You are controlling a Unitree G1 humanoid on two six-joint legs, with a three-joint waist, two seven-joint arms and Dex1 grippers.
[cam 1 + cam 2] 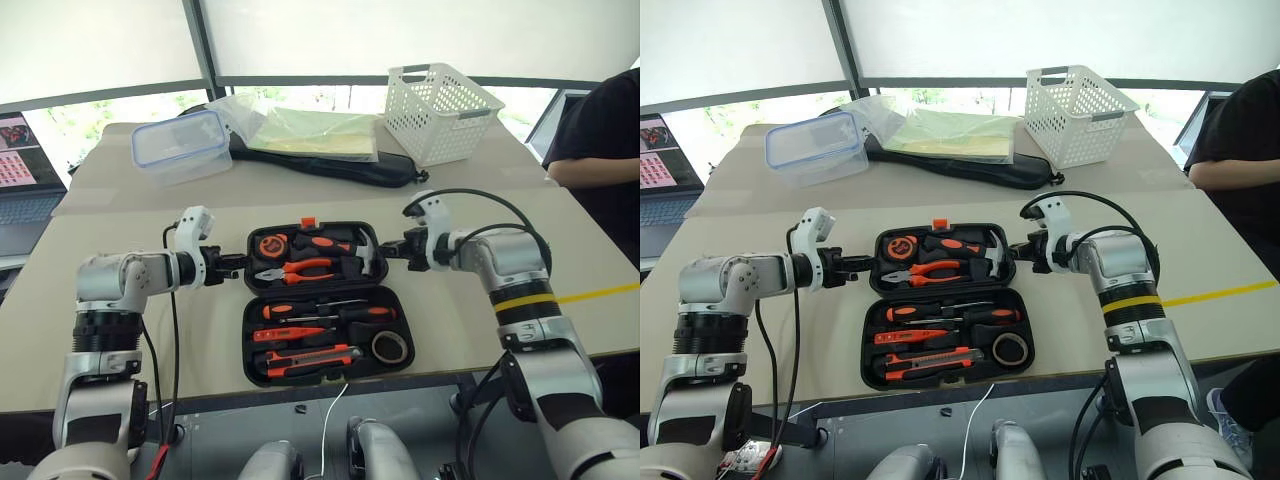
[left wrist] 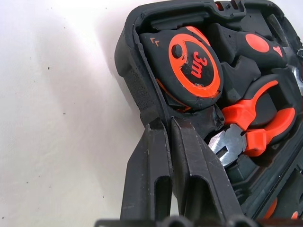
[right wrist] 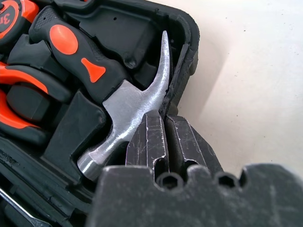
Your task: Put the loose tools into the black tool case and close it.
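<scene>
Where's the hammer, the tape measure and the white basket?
hammer (image 3: 124, 106): right wrist view, on its steel head.
tape measure (image 2: 189, 66): left wrist view, on its orange face.
white basket (image 1: 440, 118): left eye view, on its front wall.

Daylight poured through the windows (image 1: 120, 45) behind the tabletop (image 1: 100, 260), which were blown out to near white and left the far edge hazy. The beige surface was evenly lit, shadows soft and short beneath the black tool case (image 1: 316, 300) and the white basket (image 1: 440, 110). Faint sheen showed on the clear box (image 1: 180, 145) and the plastic sheet (image 1: 310, 130) (no hard glare). Both head views were sharp, with slight bowing of lines toward the edges. In the wrist views the hammer head (image 3: 128, 111) gleamed, the pale tabletop nearly washed out, and the nearest housing looked softly out of focus.
</scene>
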